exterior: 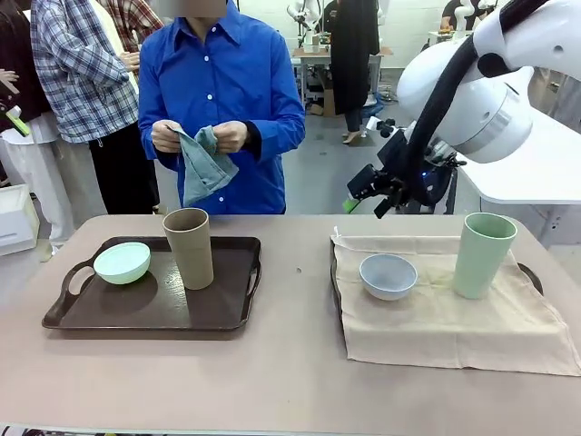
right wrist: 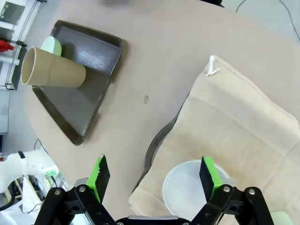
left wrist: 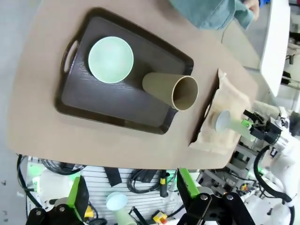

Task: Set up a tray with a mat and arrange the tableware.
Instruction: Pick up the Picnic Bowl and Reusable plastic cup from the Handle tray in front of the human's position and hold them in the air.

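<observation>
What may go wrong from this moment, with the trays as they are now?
1. The right gripper hangs with open fingers over the white bowl. A low or off-centre grasp may drag the loose mat and tip the green cup standing on it.
2. The left tray has no mat, and the person holds a cloth. Sliding it in may topple the tall tan cup.

Table [exterior: 290,386]: dark tray [exterior: 136,311] left, mat-covered tray [exterior: 532,274] right.
</observation>
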Controlling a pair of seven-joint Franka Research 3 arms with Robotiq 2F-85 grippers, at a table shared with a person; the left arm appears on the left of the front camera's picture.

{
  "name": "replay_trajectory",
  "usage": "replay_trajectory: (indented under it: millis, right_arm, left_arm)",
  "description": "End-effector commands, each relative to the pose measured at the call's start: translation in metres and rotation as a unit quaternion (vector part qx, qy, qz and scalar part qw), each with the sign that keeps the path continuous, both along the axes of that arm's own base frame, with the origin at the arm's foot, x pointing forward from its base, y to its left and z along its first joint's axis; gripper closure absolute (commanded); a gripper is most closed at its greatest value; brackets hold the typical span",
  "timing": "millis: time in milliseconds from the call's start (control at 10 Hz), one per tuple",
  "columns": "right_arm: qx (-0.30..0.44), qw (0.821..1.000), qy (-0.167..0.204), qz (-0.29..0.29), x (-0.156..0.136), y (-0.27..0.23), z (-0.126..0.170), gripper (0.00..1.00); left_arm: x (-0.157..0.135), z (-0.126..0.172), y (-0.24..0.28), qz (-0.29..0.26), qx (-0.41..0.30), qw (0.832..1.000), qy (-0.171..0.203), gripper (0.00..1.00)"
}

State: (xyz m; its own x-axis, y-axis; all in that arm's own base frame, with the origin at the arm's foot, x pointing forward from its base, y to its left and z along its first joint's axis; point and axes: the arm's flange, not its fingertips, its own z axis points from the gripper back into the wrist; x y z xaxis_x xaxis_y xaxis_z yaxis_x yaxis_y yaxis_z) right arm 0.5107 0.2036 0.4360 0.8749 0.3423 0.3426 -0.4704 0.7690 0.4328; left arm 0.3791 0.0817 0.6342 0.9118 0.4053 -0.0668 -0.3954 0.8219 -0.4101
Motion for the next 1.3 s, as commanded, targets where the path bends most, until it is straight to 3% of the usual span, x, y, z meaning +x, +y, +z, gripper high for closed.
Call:
replay_trajectory:
  millis: [0, 200, 300, 400, 600, 800, 1000, 1200]
  right_arm:
    - [-0.015, 1.000, -0.013, -0.011, -0.001, -0.007, -0.005, 0.00]
    - [-0.002, 1.000, -0.003, -0.003, 0.001, -0.003, 0.000, 0.00]
    - [0.000, 0.992, -0.106, 0.072, -0.008, -0.013, 0.007, 0.00]
    - [-0.031, 0.976, -0.166, 0.141, 0.001, 0.014, 0.015, 0.00]
    - [-0.047, 0.927, -0.206, 0.310, 0.029, 0.080, 0.018, 0.00]
    - [-0.035, 0.890, -0.174, 0.419, 0.048, 0.130, 0.012, 0.00]
    - [-0.007, 0.825, -0.178, 0.536, 0.063, 0.173, -0.003, 0.00]
    - [0.027, 0.801, -0.174, 0.573, 0.075, 0.200, -0.017, 0.00]
  left_arm:
    - [-0.005, 0.004, 0.000, 0.012, 0.005, 1.000, -0.004, 0.00]
    - [-0.005, 0.004, 0.000, 0.012, 0.005, 1.000, -0.004, 0.00]
    - [-0.003, 0.003, 0.002, 0.003, 0.000, 1.000, -0.004, 0.00]
    - [0.008, 0.016, -0.018, -0.002, 0.038, 0.999, 0.007, 0.00]
    - [0.014, 0.035, -0.048, -0.011, 0.097, 0.995, 0.022, 0.00]
    - [0.019, 0.036, -0.055, -0.019, 0.108, 0.993, 0.051, 0.00]
    - [0.032, 0.025, -0.056, -0.036, 0.131, 0.987, 0.083, 0.00]
    - [0.047, 0.013, -0.054, -0.053, 0.150, 0.982, 0.100, 0.00]
